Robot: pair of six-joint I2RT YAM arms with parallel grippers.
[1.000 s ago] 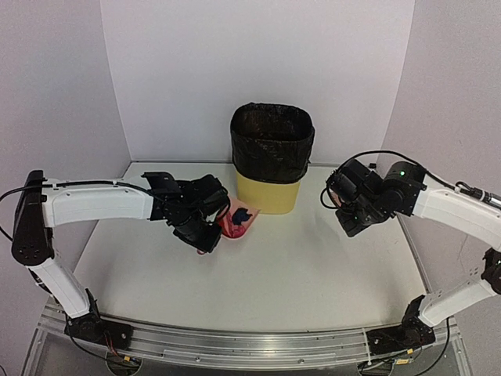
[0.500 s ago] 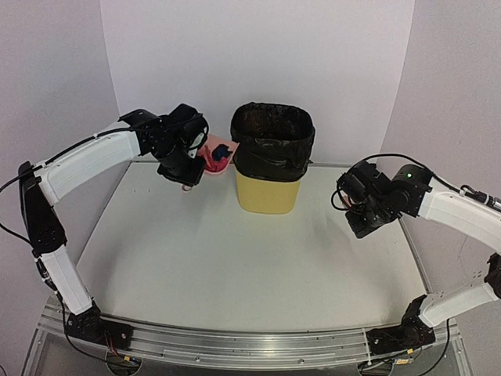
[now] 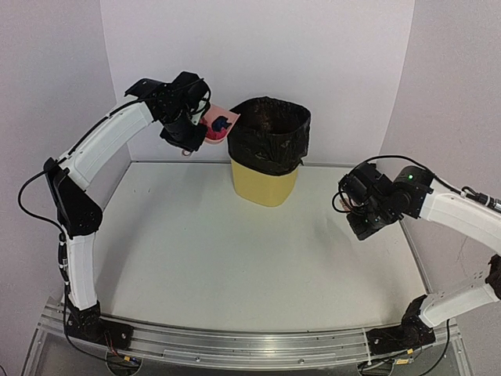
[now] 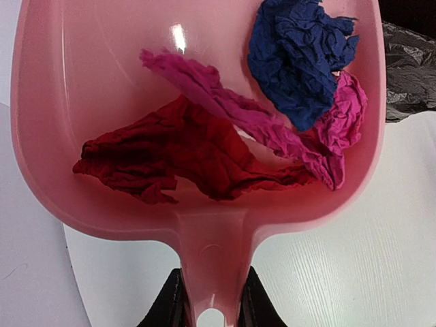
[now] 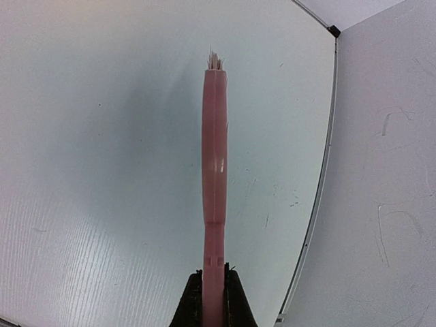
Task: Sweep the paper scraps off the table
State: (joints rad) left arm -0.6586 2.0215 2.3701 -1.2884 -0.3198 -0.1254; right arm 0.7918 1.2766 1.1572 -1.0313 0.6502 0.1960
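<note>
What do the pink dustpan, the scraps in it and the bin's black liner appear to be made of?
Dustpan: moulded plastic, glossy; it carries a bright highlight and smooth rounded walls. Paper scraps: thin matte paper, perhaps tissue, judging by the fine crumpled creases. Liner: thin plastic film, probably; it wrinkles and shines faintly.

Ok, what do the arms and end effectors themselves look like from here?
The left arm and right arm have white shells, black joints and thin black cables looping outside. A green light glows near the right arm's wrist. The left end effector and right end effector have black fingers.
</note>
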